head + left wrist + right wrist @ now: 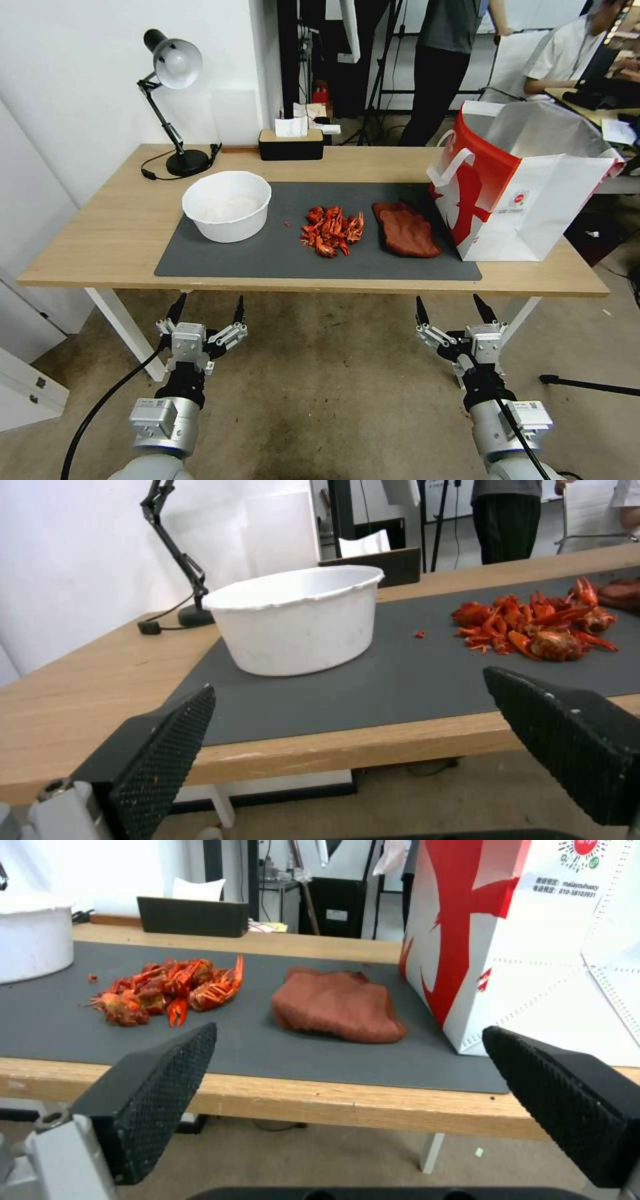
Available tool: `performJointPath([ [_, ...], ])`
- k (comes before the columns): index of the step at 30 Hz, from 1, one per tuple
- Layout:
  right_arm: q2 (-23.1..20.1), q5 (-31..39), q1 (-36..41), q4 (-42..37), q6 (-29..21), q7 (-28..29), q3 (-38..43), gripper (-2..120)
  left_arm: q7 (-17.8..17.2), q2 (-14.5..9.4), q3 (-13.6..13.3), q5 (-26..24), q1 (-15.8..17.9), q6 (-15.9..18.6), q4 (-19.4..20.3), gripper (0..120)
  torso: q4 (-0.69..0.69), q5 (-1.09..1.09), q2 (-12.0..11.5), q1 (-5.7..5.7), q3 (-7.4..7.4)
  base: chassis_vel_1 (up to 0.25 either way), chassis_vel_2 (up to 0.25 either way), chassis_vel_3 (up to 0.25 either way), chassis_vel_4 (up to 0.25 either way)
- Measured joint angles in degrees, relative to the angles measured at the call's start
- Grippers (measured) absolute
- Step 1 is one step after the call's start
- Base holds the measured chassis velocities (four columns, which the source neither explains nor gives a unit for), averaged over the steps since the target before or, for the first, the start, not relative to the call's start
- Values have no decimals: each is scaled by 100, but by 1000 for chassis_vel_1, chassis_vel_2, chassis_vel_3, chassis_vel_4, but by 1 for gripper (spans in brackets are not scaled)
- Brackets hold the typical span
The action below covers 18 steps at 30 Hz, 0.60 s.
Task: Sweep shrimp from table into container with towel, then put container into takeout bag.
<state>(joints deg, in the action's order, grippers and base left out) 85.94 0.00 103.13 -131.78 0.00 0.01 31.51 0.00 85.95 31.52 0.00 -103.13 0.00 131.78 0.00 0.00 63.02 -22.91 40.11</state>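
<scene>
Jaws of both grippers gape empty in front of the table (100,240); takeout bag (533,200) hides mat's corner.

Even bright light – soft shadows – edges warped.

Legible markings: takeout bag only.

On the white panel of the takeout bag (533,940) beside my right arm I see a small round red-and-green logo (581,847) near the panel's upper edge. Two lines of small print (567,886) stand under it: the first is in characters too fine for me to make out; the second appears to be a number beginning 010, its remaining digits uncertain. In my head view the same logo (519,198) is too small to read.
</scene>
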Motion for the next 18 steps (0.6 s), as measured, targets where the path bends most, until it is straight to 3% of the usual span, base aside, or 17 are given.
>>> performJointPath([
  [18, 17, 116, -115, 32, -103, -122, -33, 100, -27, -21, 7, -63, 49, -4, 7, 100, -2, -4, 1, 0, 0, 0, 0, 0, 0],
])
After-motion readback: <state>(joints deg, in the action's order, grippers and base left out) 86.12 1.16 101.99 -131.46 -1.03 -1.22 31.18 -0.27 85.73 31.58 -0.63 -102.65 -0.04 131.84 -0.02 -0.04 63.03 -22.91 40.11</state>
